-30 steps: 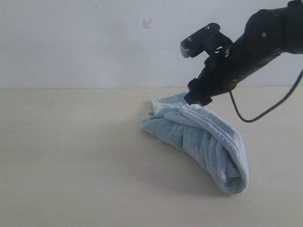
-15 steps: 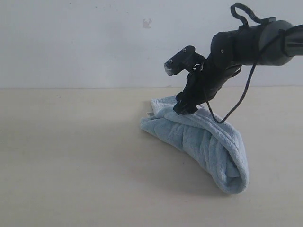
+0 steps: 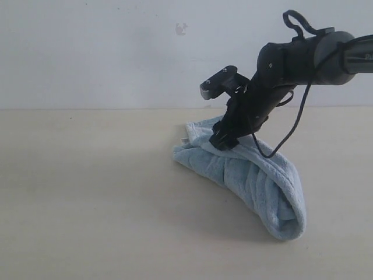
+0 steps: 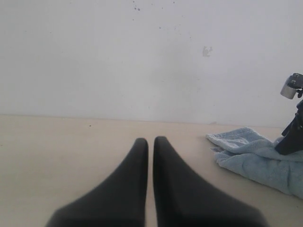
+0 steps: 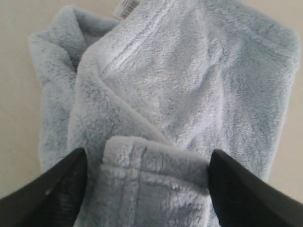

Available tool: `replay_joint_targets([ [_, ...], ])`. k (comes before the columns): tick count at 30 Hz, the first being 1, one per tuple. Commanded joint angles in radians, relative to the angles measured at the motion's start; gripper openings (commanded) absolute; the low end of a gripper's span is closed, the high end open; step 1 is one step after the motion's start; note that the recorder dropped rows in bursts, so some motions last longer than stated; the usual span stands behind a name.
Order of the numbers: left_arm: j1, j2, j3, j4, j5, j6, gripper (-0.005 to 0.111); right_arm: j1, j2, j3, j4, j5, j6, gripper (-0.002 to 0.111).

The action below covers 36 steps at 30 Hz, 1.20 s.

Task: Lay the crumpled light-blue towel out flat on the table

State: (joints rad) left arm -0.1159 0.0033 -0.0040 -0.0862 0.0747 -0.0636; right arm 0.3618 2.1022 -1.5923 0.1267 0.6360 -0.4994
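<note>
The light-blue towel (image 3: 256, 181) lies bunched in a long crumpled roll on the beige table (image 3: 87, 192), right of centre. My right gripper (image 3: 223, 142) is down on its far upper end. In the right wrist view this gripper (image 5: 147, 153) is open wide, its black fingers (image 5: 57, 189) either side of a folded hemmed corner of the towel (image 5: 156, 94). The small white label (image 5: 127, 7) shows at the towel's edge. My left gripper (image 4: 149, 140) is shut and empty, well above the table (image 4: 57, 142), with the towel (image 4: 255, 156) off to one side.
A plain white wall (image 3: 116, 52) runs behind the table's far edge. The right arm's black cable (image 3: 291, 128) hangs in a loop over the towel. The left arm does not show in the exterior view.
The right arm swung left and dropped, and its gripper came down onto the towel's upper end. The towel has kept its shape.
</note>
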Motion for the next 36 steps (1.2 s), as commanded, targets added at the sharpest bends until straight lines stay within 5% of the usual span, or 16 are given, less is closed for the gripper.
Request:
replay_joint_targets([
  [1, -0.005, -0.003, 0.004, 0.001, 0.002, -0.006, 0.004, 0.016, -0.01, -0.005, 0.047, 0.025, -0.053, 0.067],
  [6, -0.005, -0.003, 0.004, 0.001, 0.002, -0.006, 0.004, 0.018, -0.008, -0.005, 0.04, 0.016, -0.046, 0.064],
  [13, -0.005, -0.003, 0.004, 0.001, 0.002, -0.006, 0.004, 0.018, -0.008, -0.005, -0.014, 0.04, -0.005, 0.021],
  [20, -0.005, -0.003, 0.004, 0.001, 0.002, -0.006, 0.004, 0.018, -0.037, -0.005, -0.053, 0.02, 0.046, 0.002],
  [36, -0.005, -0.003, 0.004, 0.001, 0.003, -0.006, 0.004, -0.035, -0.146, 0.005, -0.12, 0.131, 0.151, 0.0],
])
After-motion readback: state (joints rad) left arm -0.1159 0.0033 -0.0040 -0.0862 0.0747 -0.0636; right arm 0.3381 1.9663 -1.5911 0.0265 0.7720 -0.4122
